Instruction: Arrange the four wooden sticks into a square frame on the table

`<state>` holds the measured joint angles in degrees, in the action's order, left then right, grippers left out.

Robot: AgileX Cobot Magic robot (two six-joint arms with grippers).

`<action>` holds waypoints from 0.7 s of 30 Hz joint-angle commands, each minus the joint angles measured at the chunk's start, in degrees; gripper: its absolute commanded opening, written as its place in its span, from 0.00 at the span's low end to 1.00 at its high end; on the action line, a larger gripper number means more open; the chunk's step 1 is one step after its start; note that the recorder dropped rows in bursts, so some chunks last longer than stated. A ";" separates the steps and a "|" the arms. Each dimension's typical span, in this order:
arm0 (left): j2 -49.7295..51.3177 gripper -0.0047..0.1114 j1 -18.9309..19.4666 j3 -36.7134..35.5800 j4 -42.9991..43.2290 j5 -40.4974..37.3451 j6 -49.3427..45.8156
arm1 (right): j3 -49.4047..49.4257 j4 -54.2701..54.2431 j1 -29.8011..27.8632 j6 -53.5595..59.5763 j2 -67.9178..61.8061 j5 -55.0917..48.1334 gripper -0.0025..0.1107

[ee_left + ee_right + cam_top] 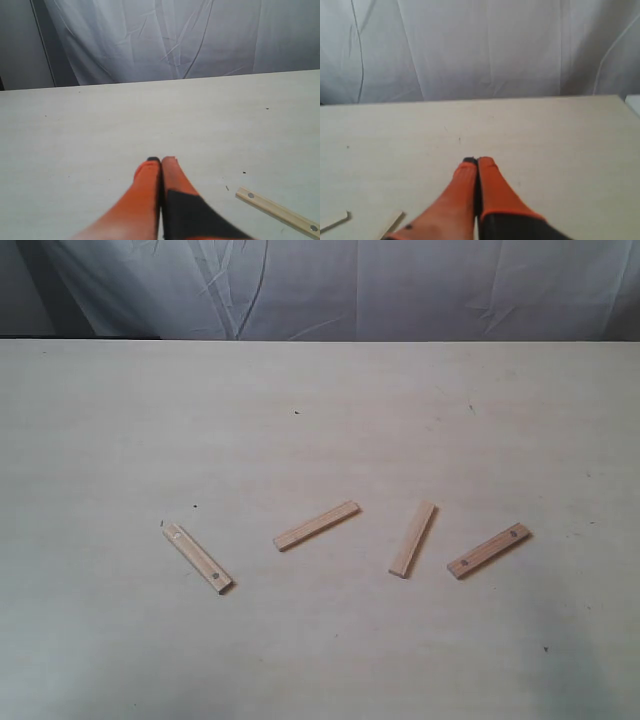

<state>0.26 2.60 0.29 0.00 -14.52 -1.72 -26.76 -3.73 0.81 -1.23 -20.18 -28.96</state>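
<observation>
Four tan wooden sticks lie apart in a loose row on the pale table: the leftmost stick with dark dots, a second stick, a third stick and the rightmost dotted stick. None touch; no square frame exists. Neither arm appears in the exterior view. My left gripper has its orange fingers pressed together, empty, above bare table, with a dotted stick off to its side. My right gripper is likewise shut and empty; two stick ends peek in at that view's corner.
A white wrinkled curtain hangs behind the table's far edge. A few tiny dark specks dot the surface. The table's corner shows in the right wrist view.
</observation>
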 commanded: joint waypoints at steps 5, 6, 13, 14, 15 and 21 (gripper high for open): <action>-0.26 0.04 0.16 -0.29 0.00 0.59 0.27 | -3.05 -0.90 -0.19 -0.42 -11.95 -2.25 0.01; -0.26 0.04 0.16 -0.29 0.00 0.59 0.27 | -3.05 -1.87 -0.19 -0.54 -12.98 -2.36 0.01; -0.26 0.04 0.16 -0.29 0.00 0.59 0.27 | -10.20 -13.06 0.03 -0.54 -35.04 -8.21 0.01; -0.26 0.04 0.16 -0.29 0.00 0.59 0.27 | -11.49 -13.45 0.67 -0.54 -37.90 -8.87 0.01; -0.26 0.04 0.16 -0.29 0.00 0.59 0.27 | -13.81 -13.55 2.67 -0.92 -42.70 -9.58 0.01; -0.26 0.04 0.16 -0.29 0.00 0.59 0.27 | -25.03 -11.37 19.15 -12.44 -62.47 -6.35 0.01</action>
<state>0.26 2.60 0.29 0.00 -14.52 -1.72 -48.61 -16.58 15.16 -8.87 -77.90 -37.61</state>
